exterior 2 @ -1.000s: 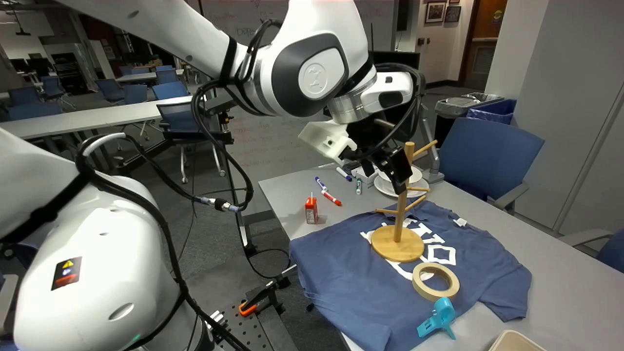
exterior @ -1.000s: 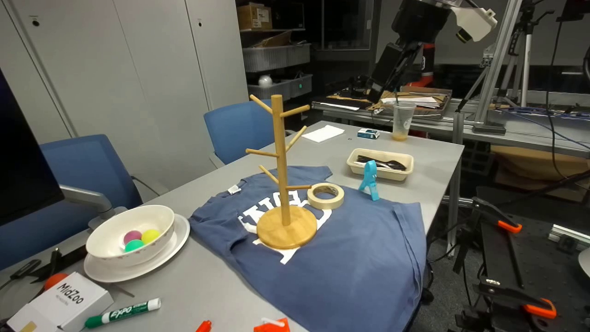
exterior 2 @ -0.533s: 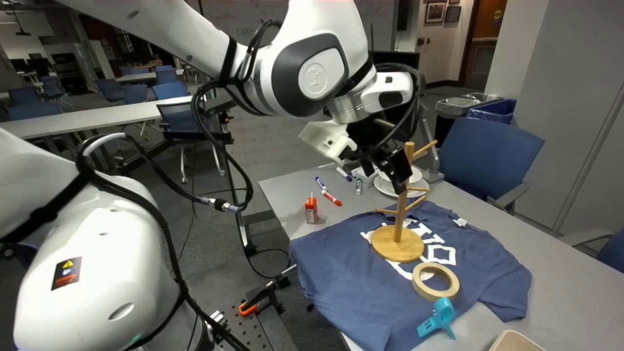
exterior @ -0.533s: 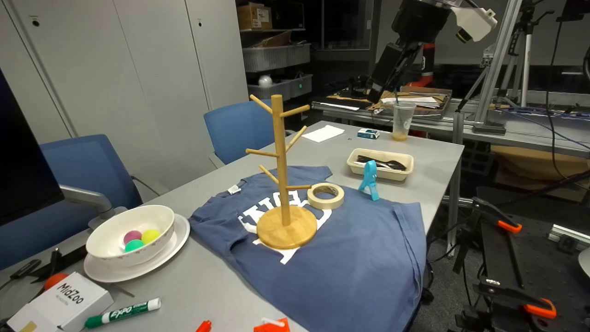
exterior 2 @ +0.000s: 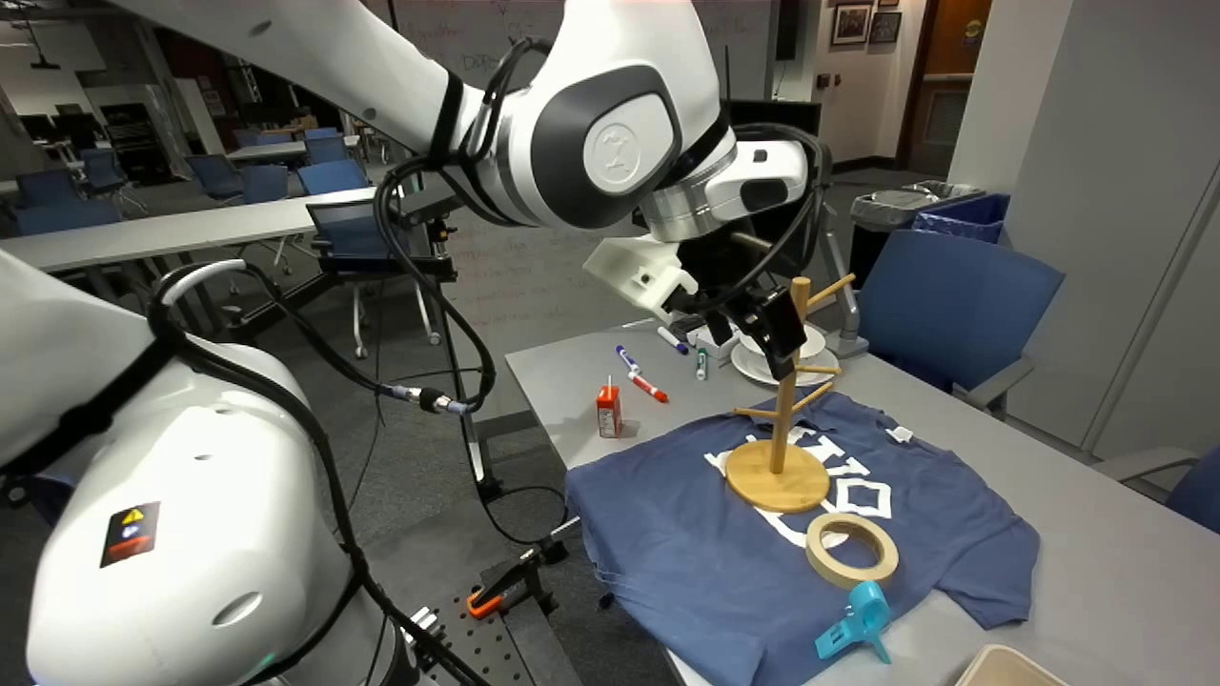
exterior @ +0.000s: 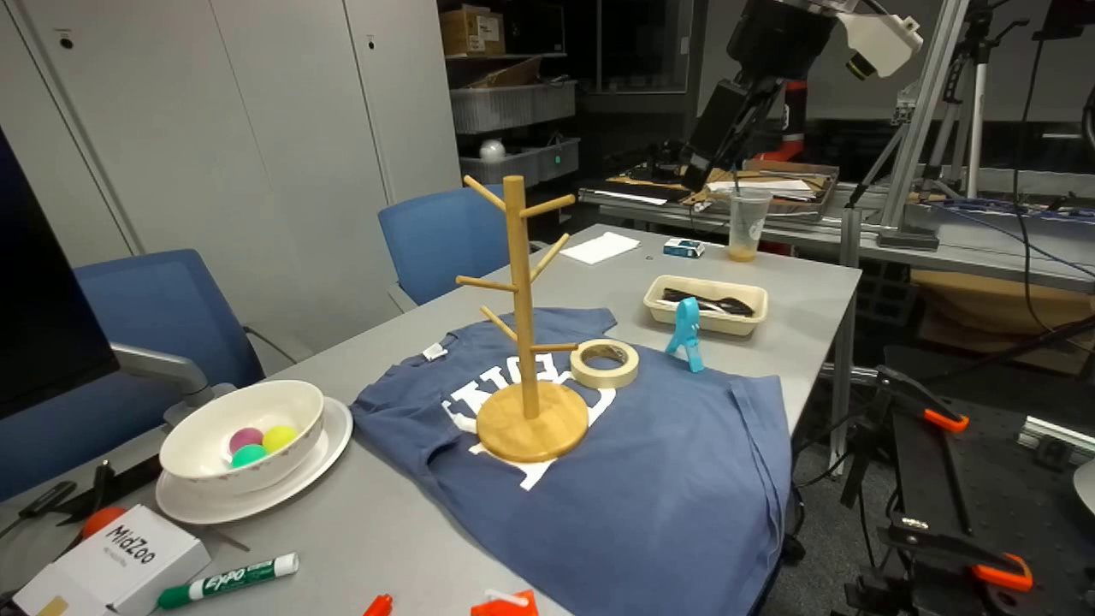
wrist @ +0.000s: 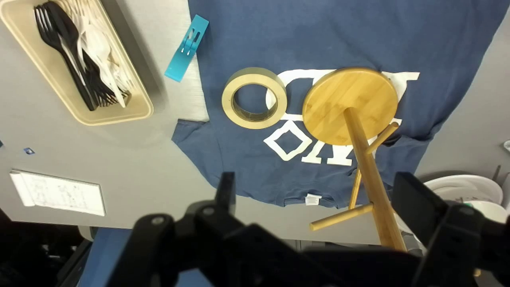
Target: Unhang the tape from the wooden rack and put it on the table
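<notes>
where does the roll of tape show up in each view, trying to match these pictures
In an exterior view: the roll of tape, slightly right of and below centre.
In an exterior view: the roll of tape, lower right.
In the wrist view: the roll of tape, above centre.
Shared landmark: the wooden rack's round base, close to the roll of tape in all three views.

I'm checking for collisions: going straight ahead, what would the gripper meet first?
Probably the tape: the gripper slants down toward it in both exterior views. Depth is unclear; possibly the shirt instead.
</notes>
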Tool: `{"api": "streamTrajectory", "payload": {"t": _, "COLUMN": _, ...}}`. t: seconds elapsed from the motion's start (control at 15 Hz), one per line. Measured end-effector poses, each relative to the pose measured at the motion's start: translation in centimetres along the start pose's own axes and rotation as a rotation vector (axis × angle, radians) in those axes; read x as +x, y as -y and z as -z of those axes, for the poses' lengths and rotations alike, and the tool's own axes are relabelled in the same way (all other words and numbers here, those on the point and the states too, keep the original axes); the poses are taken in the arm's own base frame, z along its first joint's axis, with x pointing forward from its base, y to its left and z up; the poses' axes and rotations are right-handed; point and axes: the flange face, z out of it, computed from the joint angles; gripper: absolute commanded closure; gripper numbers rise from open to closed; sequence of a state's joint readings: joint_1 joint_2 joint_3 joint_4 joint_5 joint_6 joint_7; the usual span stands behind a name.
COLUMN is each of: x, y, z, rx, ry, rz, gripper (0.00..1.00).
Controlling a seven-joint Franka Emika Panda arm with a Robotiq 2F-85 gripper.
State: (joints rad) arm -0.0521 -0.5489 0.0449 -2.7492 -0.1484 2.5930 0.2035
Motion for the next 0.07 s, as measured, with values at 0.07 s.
{"api": "streamTrajectory", "payload": {"t": 0.07, "x": 0.0, "y": 0.0, "z": 0.0, "rx": 0.0, "ry": 0.0, "rz": 0.0, "gripper": 0.0}}
